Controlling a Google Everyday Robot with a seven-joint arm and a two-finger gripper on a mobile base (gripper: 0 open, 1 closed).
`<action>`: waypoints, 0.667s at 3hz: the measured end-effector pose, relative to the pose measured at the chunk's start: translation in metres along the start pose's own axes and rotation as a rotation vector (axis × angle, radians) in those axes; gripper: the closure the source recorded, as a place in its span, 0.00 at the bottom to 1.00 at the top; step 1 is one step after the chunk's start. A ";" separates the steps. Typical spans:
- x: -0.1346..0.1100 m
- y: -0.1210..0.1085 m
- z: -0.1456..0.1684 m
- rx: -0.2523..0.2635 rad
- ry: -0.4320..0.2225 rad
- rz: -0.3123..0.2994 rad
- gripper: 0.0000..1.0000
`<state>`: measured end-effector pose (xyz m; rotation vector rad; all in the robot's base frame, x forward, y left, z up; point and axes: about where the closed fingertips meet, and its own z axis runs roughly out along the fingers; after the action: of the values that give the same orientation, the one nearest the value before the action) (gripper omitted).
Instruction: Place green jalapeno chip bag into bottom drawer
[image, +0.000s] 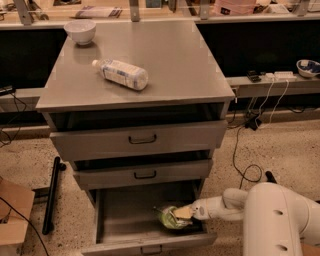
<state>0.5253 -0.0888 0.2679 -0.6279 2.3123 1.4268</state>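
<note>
Camera view looks down at a grey metal bench (175, 60) with three drawers in its front. All places below are given from that bench.

On its top, near the middle and toward the left edge, a clear plastic bottle (121, 74) with a white label lies on its side. At the back left corner of the top stands a small white bowl (80, 31).

The top drawer (142, 140) and the middle drawer (145, 174) each stick out a little from the bench front. Each carries a small dark handle. The bottom drawer (125, 217) is pulled well out, so its grey floor shows.

The green jalapeno chip bag (169, 220) sits inside the bottom drawer, in its right half and close to the front wall. Whether it rests on the drawer floor or hangs just above it cannot be told.

The claw (183, 213) reaches over the drawer's right side and is also inside the drawer. It is pinching the right upper edge of the bag, with a tan pad (184, 212) lying against the green foil. The white arm (220, 209) runs from the claw out to the right of the bench, to the robot's rounded white body (280, 220) at the lower right.

On the speckled floor left of the bench lies a black bar (51, 195), and further left a cardboard box (12, 210). To the right of the bench, dark cables (240, 160) trail across the floor.
</note>
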 end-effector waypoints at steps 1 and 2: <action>0.012 -0.026 0.023 0.025 -0.019 0.066 0.82; 0.021 -0.062 0.050 0.090 -0.062 0.196 0.51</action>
<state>0.5438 -0.0717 0.1891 -0.3342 2.4281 1.3938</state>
